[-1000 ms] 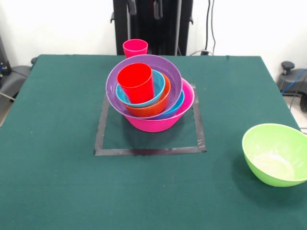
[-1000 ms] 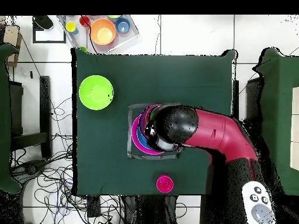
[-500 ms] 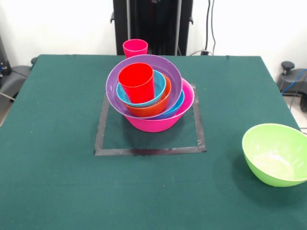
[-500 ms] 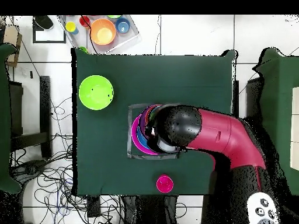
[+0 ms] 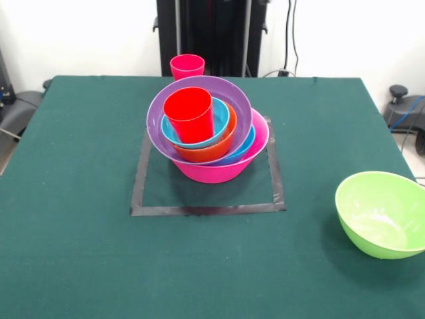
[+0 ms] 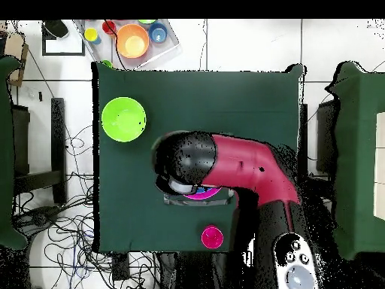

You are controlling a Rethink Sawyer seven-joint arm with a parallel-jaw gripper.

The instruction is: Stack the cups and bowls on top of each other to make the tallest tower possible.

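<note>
Nesting glossy round bowls, the tower (image 5: 211, 143) holds one smooth red cup (image 5: 190, 114); one pink cup (image 5: 187, 66) stands behind; gripper state unclear.

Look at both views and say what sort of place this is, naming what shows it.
Probably a robotics lab or test room. A red robot arm reaches over a green-clothed table with a taped square marked on it, loose cables trail across the floor, and a tray of spare bowls sits beside the table.
</note>
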